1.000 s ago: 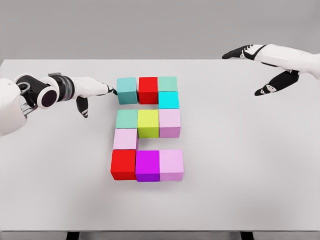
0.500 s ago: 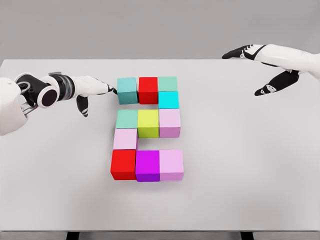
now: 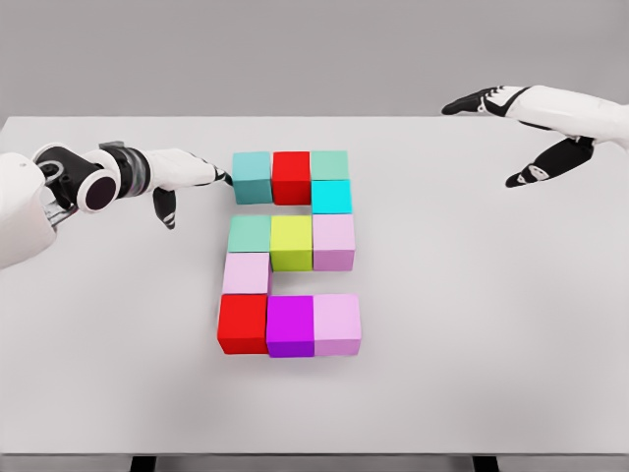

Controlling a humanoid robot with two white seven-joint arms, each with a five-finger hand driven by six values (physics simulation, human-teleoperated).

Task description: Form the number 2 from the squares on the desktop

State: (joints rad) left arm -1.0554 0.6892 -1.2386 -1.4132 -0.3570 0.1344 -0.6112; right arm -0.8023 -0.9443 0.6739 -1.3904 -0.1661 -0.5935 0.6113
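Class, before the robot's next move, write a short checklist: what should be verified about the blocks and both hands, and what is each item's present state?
1. Top row of three, teal block to green block, in line: ok.
2. Cyan block under the row's right end: ok.
3. Pale pink block joins middle and bottom rows on the left: ok.
4. Left hand holds nothing, fingertips at the teal block: ok.
5. Fingertips actually touching it: cannot tell.
6. Right hand away from the blocks, open: ok.

Plain grey wall (image 3: pixel 314 54); white table (image 3: pixel 491 324).
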